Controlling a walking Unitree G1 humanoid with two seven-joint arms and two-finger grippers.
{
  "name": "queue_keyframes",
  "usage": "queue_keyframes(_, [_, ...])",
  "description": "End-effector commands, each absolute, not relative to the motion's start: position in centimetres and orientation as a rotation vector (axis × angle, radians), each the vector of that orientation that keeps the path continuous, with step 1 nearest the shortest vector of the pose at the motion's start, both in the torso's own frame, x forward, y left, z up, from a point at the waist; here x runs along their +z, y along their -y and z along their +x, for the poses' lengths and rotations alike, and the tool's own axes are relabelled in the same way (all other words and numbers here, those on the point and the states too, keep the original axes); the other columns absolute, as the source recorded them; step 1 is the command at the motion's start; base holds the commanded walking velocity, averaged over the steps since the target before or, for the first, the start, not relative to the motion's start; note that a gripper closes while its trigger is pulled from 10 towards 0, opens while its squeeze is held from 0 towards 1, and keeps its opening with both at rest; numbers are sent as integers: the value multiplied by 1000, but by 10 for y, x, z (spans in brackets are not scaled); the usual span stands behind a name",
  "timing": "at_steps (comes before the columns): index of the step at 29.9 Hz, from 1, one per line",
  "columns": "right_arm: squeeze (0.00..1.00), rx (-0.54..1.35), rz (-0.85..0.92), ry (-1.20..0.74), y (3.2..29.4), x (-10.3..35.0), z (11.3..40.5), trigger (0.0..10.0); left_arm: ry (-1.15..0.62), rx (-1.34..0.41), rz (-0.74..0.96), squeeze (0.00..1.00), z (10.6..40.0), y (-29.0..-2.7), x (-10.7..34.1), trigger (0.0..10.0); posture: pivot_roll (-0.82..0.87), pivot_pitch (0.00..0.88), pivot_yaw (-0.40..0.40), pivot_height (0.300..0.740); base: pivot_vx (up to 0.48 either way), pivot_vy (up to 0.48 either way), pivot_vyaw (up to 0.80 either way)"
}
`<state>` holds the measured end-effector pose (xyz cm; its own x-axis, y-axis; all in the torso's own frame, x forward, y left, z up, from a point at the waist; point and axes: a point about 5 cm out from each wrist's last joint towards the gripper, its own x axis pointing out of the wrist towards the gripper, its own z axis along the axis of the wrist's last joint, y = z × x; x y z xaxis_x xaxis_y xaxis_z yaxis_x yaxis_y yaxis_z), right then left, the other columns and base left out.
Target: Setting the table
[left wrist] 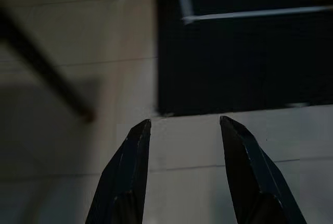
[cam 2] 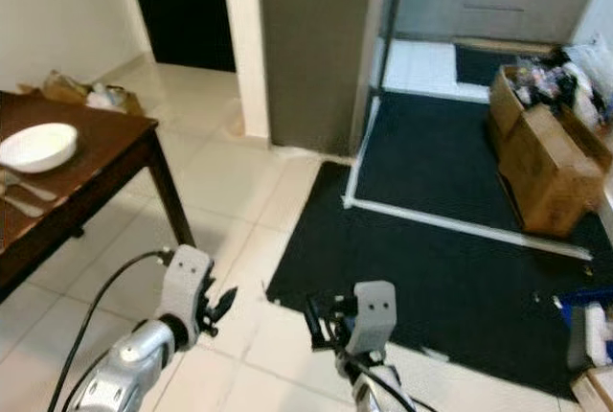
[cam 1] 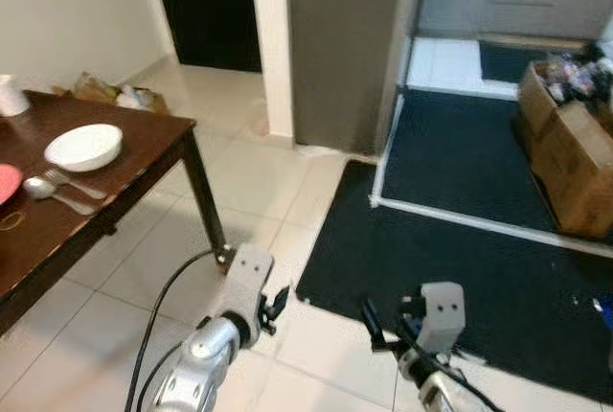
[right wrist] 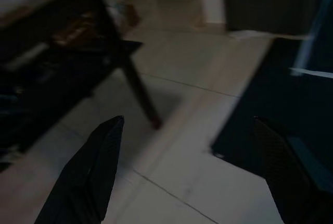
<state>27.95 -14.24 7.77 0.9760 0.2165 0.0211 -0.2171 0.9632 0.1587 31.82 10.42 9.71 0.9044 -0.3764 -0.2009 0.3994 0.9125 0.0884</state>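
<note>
Table (cam 1: 144, 158): bowl (cam 1: 83, 147), spoon (cam 1: 43, 189) | floor: black mat (cam 1: 479, 240) | left claw (left wrist: 184, 130), right claw (right wrist: 190, 130) spread, empty

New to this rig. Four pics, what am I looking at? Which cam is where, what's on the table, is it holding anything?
This is a robot with two silver arms, each ending in two long black fingers. The two wide pictures come from a stereo camera on its head, looking forward and down; they show the same scene. Its left gripper appears low on the left, its right gripper low on the right, both over the pale tiled floor beside a black mat.

The two dark pictures are from cameras on the wrists, looking along each gripper's fingers. Both pairs are spread apart and hold nothing.

On the dark brown wooden table to the robot's left lie a white bowl, a metal spoon, a metal fork and the edge of a red plate. Brown cardboard boxes stand on the right.
</note>
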Motion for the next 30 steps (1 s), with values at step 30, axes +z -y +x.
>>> queue_keyframes(30, [0, 312, 1, 349, 138, 191, 294, 10000, 177, -39, 108, 0, 342, -165, 187, 10000, 28, 82, 105, 740, 0, 0, 791])
